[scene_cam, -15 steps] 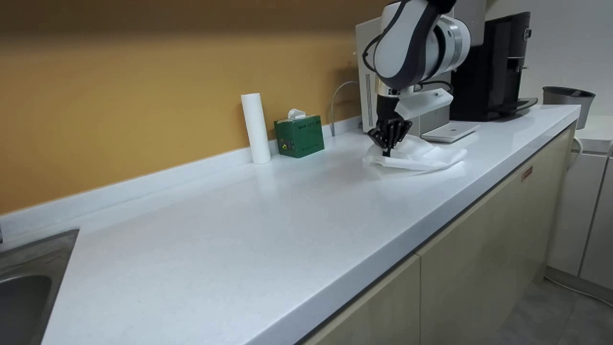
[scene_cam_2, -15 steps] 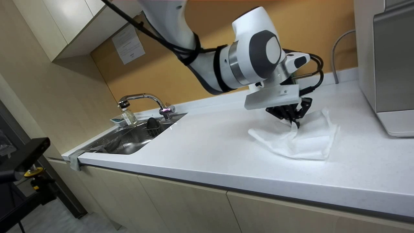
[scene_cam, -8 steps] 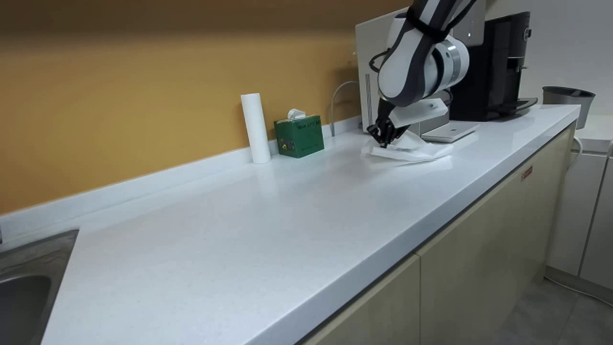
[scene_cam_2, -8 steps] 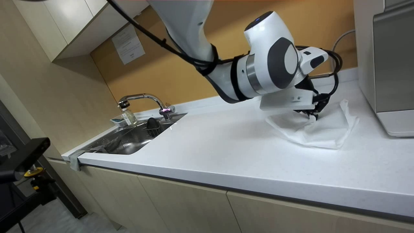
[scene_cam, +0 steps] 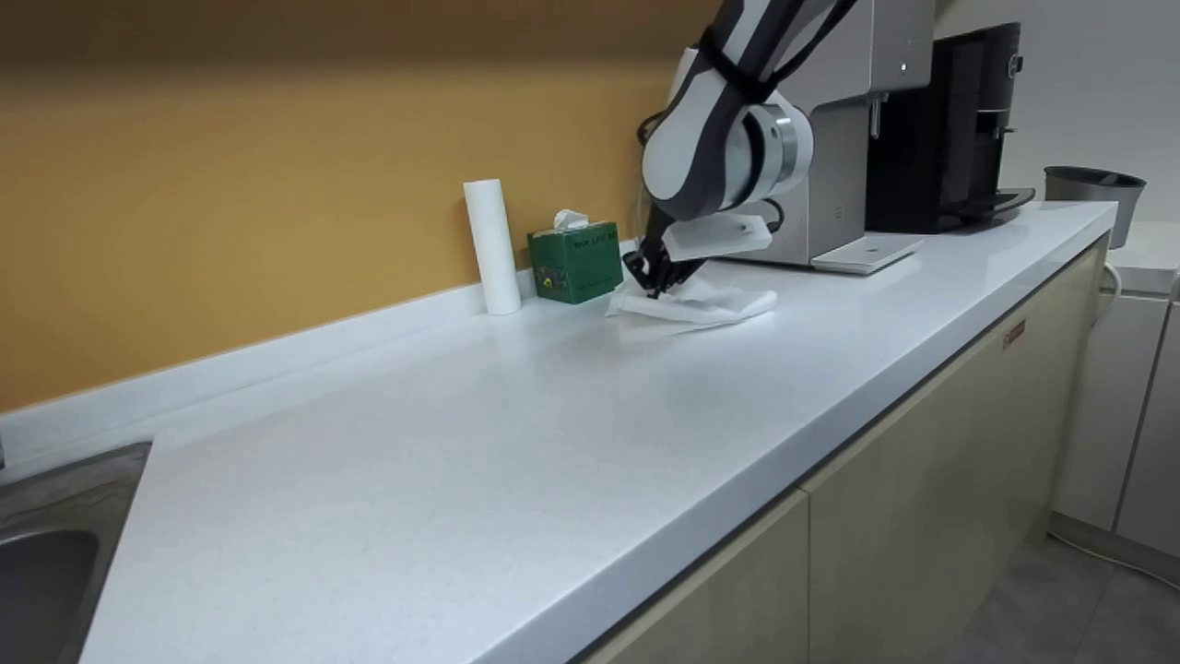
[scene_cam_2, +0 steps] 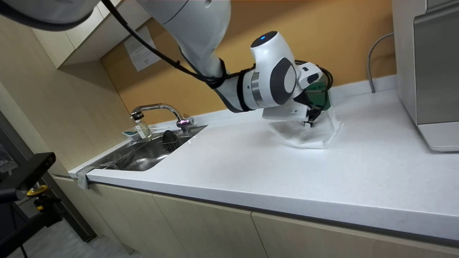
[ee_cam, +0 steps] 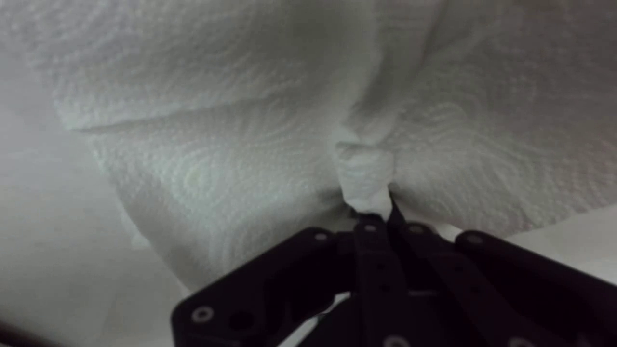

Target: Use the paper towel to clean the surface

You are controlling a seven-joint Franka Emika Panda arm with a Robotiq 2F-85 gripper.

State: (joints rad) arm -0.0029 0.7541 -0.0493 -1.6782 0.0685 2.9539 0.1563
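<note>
Black gripper (ee_cam: pixel 381 214) clamped on a gathered fold of white paper towel (ee_cam: pixel 231 159); towel lying rumpled on a white countertop (scene_cam: pixel 415 461), near a green tissue box (scene_cam: pixel 577 266); white roll (scene_cam: pixel 493 247) just beside the box

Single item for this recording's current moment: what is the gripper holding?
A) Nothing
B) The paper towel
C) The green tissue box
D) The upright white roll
B: in the wrist view the gripper is closed with the paper towel bunched up between its tips, the rest spread out over the counter.
</note>
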